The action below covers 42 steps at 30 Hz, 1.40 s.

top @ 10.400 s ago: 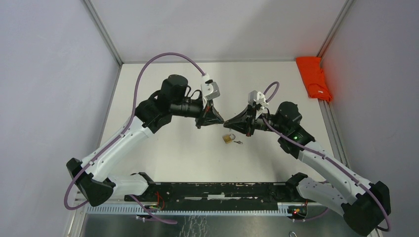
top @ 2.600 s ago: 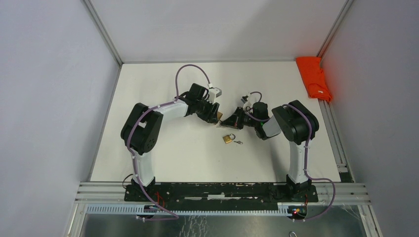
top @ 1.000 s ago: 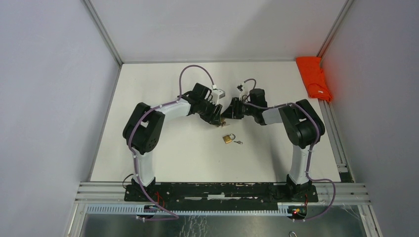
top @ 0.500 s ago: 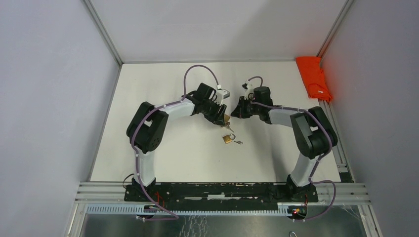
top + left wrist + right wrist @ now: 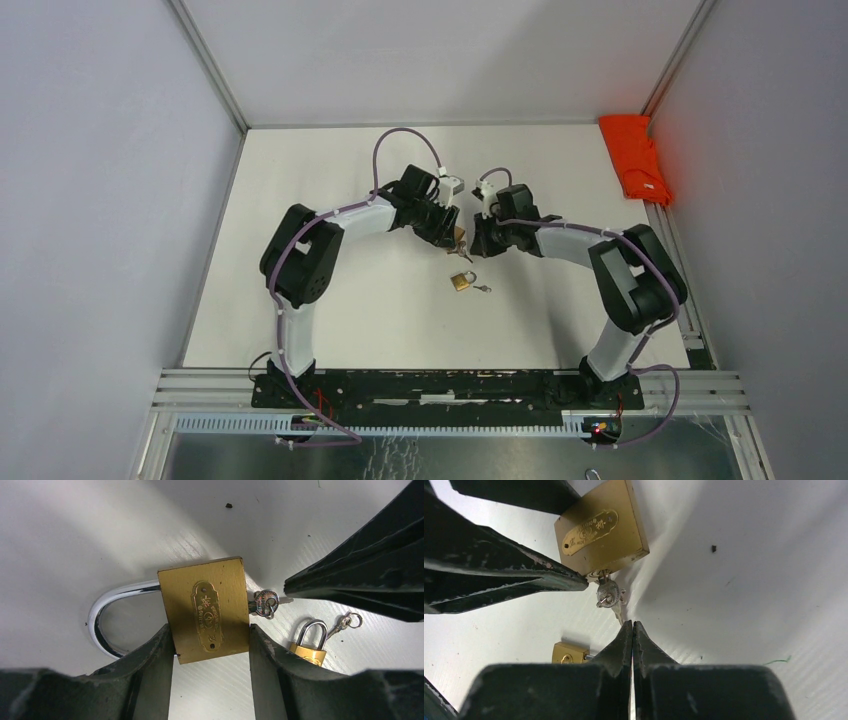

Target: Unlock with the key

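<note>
A big brass padlock (image 5: 207, 612) with a chrome shackle (image 5: 100, 617) sits clamped by its body between the fingers of my left gripper (image 5: 210, 630). The key (image 5: 264, 602) is in the lock's keyhole, with a ring and a spare key (image 5: 620, 614) hanging from it. My right gripper (image 5: 632, 623) is shut, its tips touching the end of that hanging key. The blade seems to lie beside one finger rather than in the seam. From above, both grippers meet mid-table at the padlock (image 5: 459, 238).
A small brass padlock (image 5: 461, 282) with its own little keys (image 5: 482, 289) lies on the white table just in front of the grippers. An orange cloth (image 5: 634, 158) lies at the back right edge. Grey walls enclose the table.
My right gripper has closed from open and come forward and down to the key at the lock. The left arm still holds the padlock and has shifted slightly right.
</note>
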Motion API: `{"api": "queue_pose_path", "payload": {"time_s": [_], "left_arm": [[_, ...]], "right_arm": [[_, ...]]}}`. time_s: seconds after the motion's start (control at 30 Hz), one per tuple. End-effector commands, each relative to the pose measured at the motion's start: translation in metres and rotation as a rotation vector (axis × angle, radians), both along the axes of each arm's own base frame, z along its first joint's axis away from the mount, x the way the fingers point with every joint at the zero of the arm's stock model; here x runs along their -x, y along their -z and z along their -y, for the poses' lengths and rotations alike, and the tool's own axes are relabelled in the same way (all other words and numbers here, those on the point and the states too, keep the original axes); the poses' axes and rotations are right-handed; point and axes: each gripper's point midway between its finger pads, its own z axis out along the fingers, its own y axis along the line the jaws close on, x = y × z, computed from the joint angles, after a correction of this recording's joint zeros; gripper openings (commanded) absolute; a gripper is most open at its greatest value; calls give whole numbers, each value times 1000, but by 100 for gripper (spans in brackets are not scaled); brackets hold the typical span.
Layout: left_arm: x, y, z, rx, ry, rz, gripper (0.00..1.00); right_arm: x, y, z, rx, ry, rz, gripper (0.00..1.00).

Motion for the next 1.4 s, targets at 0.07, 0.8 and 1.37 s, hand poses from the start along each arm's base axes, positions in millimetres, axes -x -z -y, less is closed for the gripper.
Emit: {"api": "queue_pose_path", "payload": {"time_s": [0.07, 0.8, 1.37], "left_arm": [[-1, 3, 3, 16, -14, -32, 2], [3, -1, 2, 26, -2, -31, 2], [3, 2, 4, 27, 1, -36, 2]], "right_arm": [[-17, -11, -16, -11, -21, 26, 0], [-27, -3, -5, 152, 45, 49, 0], [-7, -11, -17, 82, 0, 36, 0]]}}
